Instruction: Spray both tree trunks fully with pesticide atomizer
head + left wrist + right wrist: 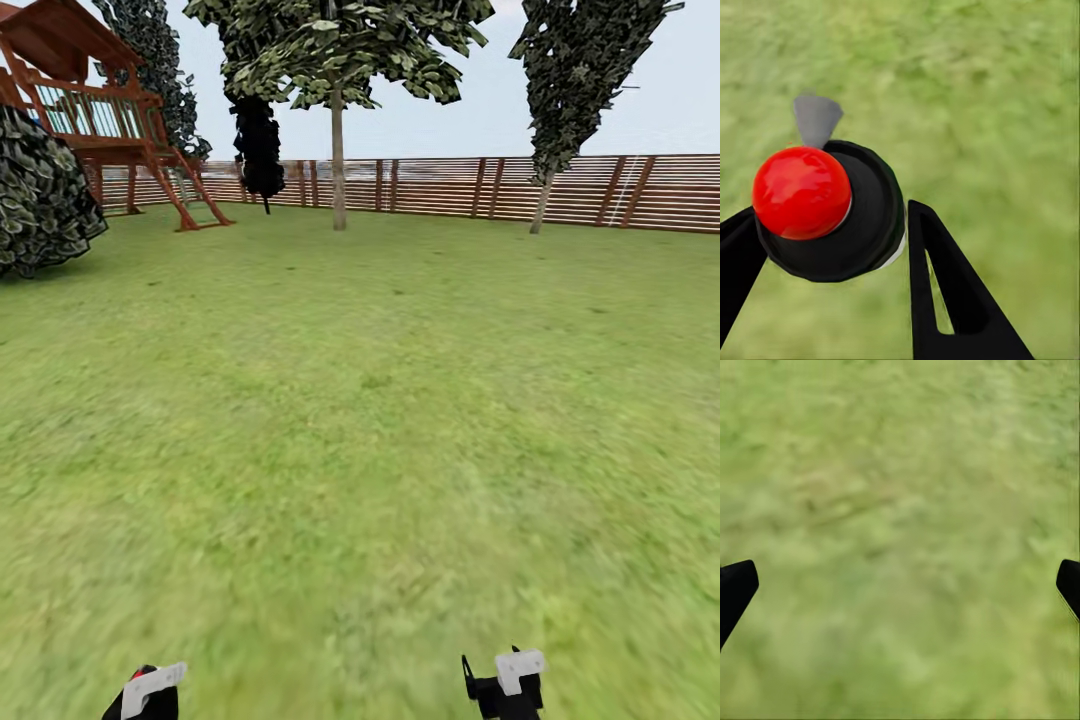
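The left gripper [832,247] has its fingers [952,292] closed around the pesticide atomizer [832,214], a black round body with a red ball on top and a grey nozzle. So the picking-up seems to be done, and the step in hand is, I judge, the drive over the lawn [360,420] toward the trees.

The right gripper [900,589] hangs above the grass with its fingers spread wide and nothing between them.

In the head view the nearer tree [338,60] stands far ahead by the wooden fence [440,185], its bare tree trunk [339,170] pale and straight. A second trunk [541,205] stands to the right, though at this distance I cannot tell if it is the other target. A wooden playhouse [95,110] stands at the left.

Next, the base must come near the trunk, and the left arm must lift the nozzle toward it.
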Controlling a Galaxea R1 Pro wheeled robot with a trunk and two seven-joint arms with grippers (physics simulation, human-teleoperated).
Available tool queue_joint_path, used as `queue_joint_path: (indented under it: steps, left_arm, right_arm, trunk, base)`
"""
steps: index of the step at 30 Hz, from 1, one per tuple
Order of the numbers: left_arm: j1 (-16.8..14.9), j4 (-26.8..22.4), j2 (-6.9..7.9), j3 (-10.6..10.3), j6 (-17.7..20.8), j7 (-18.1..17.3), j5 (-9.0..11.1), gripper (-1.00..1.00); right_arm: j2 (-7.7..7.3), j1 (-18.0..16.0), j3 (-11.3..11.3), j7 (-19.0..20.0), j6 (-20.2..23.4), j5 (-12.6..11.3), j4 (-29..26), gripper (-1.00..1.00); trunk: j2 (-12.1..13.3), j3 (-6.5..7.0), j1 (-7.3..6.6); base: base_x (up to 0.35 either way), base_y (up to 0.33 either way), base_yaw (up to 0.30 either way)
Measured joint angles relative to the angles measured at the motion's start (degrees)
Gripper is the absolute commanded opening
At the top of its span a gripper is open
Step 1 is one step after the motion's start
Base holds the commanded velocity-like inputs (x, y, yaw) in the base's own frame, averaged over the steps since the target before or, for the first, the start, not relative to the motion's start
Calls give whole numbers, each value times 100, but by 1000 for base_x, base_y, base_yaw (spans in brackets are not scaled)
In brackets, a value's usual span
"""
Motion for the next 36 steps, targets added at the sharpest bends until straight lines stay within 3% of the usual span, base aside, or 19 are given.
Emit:
queue_joint_path:
  steps: [29, 36]
  left_arm:
    - [0, 0, 0, 0, 0, 0, 0, -100]
    - [1, -1, 0, 0, -7, 0, 1, -100]
  right_arm:
    - [-18, 0, 1, 3, 0, 0, 0, 100]
    - [8, -1, 6, 3, 0, 0, 1, 100]
  trunk:
    - [0, 0, 0]
    - [0, 0, 0]
  base:
    - [340, 0, 0]
    - [340, 0, 145]
